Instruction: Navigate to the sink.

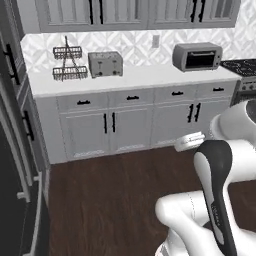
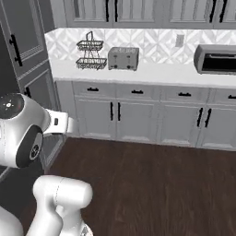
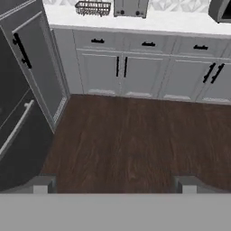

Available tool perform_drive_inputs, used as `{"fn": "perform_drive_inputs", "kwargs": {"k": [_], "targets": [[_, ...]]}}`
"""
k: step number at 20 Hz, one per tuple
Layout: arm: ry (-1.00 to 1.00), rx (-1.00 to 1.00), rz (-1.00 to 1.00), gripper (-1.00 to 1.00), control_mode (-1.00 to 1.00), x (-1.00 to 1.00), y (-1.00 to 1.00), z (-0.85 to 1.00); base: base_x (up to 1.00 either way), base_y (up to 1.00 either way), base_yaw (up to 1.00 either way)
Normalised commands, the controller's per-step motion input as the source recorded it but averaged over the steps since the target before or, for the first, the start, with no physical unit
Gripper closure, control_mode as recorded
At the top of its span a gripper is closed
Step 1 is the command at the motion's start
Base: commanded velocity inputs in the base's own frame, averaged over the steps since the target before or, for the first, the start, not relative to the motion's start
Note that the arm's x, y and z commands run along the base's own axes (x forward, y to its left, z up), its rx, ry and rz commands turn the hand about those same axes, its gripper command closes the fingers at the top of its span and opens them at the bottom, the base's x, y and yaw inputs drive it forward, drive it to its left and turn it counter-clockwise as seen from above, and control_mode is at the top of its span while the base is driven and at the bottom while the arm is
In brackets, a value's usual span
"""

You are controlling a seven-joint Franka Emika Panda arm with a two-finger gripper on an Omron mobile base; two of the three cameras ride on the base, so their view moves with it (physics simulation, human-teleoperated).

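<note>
Dark wood floor (image 3: 131, 140) lies beneath the claw (image 3: 115, 182), its fingers spread apart.

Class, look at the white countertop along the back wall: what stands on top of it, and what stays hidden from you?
On the countertop stand a wire rack, a toaster and a toaster oven. What is inside the closed drawers and cabinets below it cannot be seen.
</note>
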Motion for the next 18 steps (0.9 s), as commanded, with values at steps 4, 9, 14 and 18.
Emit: {"fn": "perform_drive_inputs", "kwargs": {"k": [4,9,14,18], "targets": [[0.0,0.0,0.0,-1.0,1.0,0.0,0.0,0.0,0.26,-0.33,-0.78],[0.0,0.0,0.0,-1.0,1.0,0.0,0.0,0.0,0.86,-0.46,-0.54],[0.0,0.0,0.0,-1.0,1.0,0.0,0.0,0.0,0.53,-0.37,-0.69],[0.0,0.0,0.0,-1.0,1.0,0.0,0.0,0.0,0.26,-0.07,-0.84]]}}
